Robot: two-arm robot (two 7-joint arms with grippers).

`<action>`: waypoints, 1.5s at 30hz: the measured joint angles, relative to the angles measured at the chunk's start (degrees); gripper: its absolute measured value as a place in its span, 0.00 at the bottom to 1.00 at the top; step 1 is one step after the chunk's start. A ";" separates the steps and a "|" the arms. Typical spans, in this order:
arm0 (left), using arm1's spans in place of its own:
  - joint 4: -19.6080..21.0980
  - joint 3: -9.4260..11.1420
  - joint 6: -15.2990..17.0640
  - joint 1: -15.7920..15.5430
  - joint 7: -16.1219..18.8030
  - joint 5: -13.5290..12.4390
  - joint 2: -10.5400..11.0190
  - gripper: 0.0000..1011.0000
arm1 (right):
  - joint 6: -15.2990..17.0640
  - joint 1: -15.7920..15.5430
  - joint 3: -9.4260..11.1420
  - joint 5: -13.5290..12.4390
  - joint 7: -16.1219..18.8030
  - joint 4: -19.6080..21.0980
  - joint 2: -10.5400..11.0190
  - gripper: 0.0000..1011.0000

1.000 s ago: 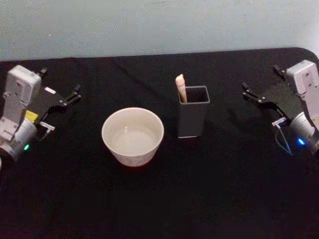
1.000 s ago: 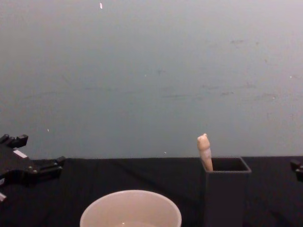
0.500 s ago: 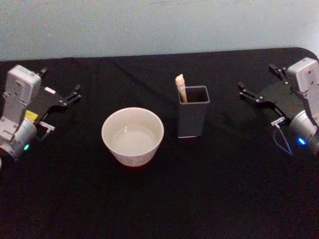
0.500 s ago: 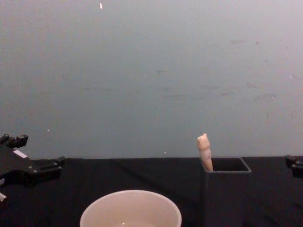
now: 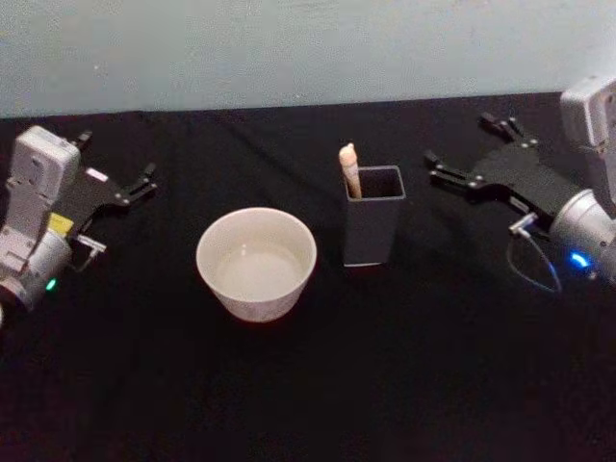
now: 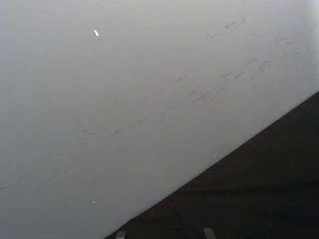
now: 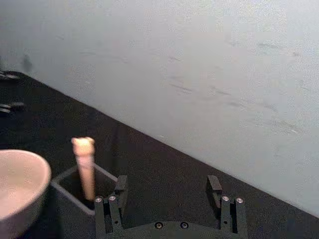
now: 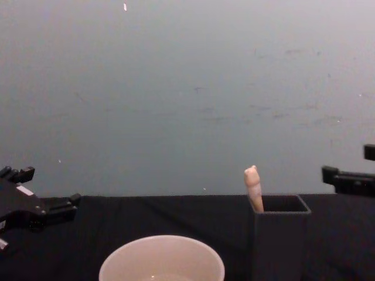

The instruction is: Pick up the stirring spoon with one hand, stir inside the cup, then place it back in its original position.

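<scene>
Right gripper (image 5: 459,144), black, fingers apart, hovers near the dark grey square holder (image 5: 373,231) on the black counter (image 5: 404,385); a low approach could topple it before reaching the beige-handled stirring spoon (image 5: 349,170) standing inside, beside the cream-white round cup (image 5: 256,265), while the left gripper (image 5: 114,162) sits parked, fingers apart.

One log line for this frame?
phase: pre-grasp | right gripper: open, right of holder, not touching | stirring spoon: standing in holder | cup: left of holder | left gripper: open, parked far left

A pale grey-blue wall (image 5: 289,48) is seen across the top of the head view, evenly lit. Faint dark scuffs (image 6: 219,89) are scattered over it, and a small white fleck (image 8: 124,7) is noted at the chest view's upper left. Below, a black-covered table (image 5: 385,385) is spread.
</scene>
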State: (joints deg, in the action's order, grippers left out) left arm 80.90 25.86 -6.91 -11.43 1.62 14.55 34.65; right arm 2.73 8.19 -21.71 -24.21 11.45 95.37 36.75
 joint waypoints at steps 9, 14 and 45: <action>0.00 0.00 0.00 0.00 0.00 0.00 0.00 0.99 | 4.60 1.23 -1.30 -1.65 5.08 2.47 -1.14 0.99; 0.00 0.00 0.00 0.00 0.00 0.00 0.00 0.99 | 8.54 2.97 -3.09 -1.31 7.70 2.82 -2.29 0.99; 0.00 0.00 0.00 0.00 0.00 0.00 0.00 0.99 | 15.02 10.47 -5.55 5.83 6.96 -6.51 -13.73 0.99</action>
State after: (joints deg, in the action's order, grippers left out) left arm 80.90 25.86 -6.91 -11.43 1.62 14.55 34.64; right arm 17.76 18.66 -27.25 -18.38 18.42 88.86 23.03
